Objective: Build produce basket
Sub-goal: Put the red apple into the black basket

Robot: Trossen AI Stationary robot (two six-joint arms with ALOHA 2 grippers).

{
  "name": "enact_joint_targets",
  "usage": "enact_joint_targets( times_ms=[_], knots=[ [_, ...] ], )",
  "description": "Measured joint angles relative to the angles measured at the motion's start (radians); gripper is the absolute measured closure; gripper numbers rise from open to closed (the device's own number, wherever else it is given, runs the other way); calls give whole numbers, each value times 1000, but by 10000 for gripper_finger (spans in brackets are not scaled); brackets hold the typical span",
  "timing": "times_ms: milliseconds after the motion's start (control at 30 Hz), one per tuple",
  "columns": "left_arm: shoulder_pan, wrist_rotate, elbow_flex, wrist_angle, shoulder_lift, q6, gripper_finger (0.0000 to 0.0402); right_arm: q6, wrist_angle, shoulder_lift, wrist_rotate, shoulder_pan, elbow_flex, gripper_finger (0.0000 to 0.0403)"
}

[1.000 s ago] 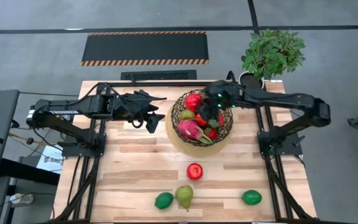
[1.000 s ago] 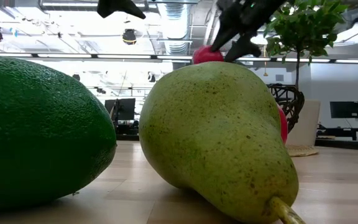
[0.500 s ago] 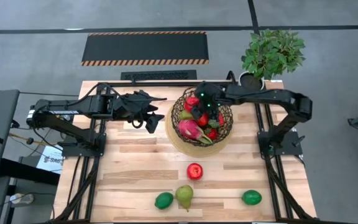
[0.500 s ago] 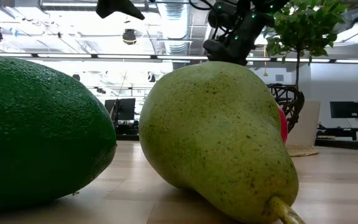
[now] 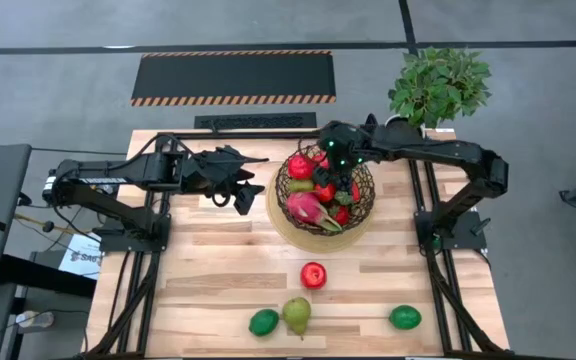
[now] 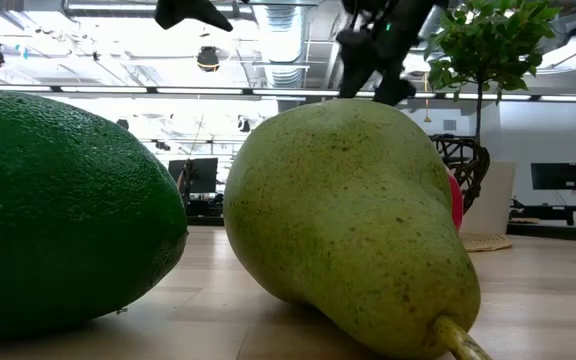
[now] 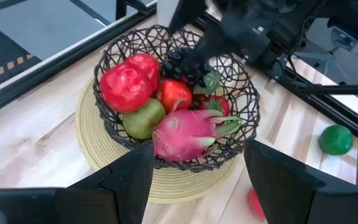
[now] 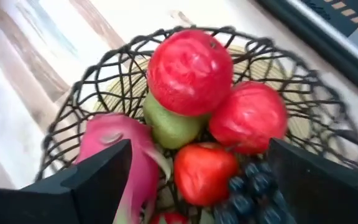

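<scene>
Produce basket partly filled, four fruits left on the table.

The basket (image 5: pixel 323 190), centre of the high view, holds apples, a pear, grapes and the dragon fruit (image 5: pixel 306 208). Right gripper (image 5: pixel 334 172) hovers over it, fingers wide and empty; left gripper (image 5: pixel 240 190), just left, stands partly open, empty. Lower frame: two limes (image 5: pixel 263 322), a pear (image 5: pixel 296 315) and an apple (image 5: pixel 313 275) remain.

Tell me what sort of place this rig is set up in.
Probably a robotics lab in an open office or workshop hall: a wooden table on a grey floor, a hazard-striped floor mat, and desks with monitors under exposed ceiling ducts.
</scene>
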Motion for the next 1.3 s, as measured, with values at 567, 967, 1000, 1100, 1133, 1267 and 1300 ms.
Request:
enact_joint_targets(
  times_ms=[567, 967, 1000, 1100, 1133, 1267, 1300],
  knots=[
    [-66, 141, 0, -90, 0, -6, 166, 495, -545, -159, -23, 507, 94, 23],
    [-70, 157, 0, -91, 0, 72, 164, 1132, -351, -54, -6, 933, -70, 23],
    [-70, 161, 0, -91, 0, 82, 161, 1136, -314, -34, 12, 935, -70, 23],
    [-69, 198, 0, -93, 0, 109, 140, 1126, -218, 16, 34, 910, -69, 23],
    [-69, 206, 0, -95, 0, 112, 130, 1112, -188, 28, 35, 896, -69, 23],
    [-70, 229, 0, -122, 0, 122, 93, 1037, -100, 75, 40, 837, -69, 24],
    [-70, 235, 0, -136, -1, 122, 86, 1025, -88, 84, 41, 822, -69, 24]
  ],
)
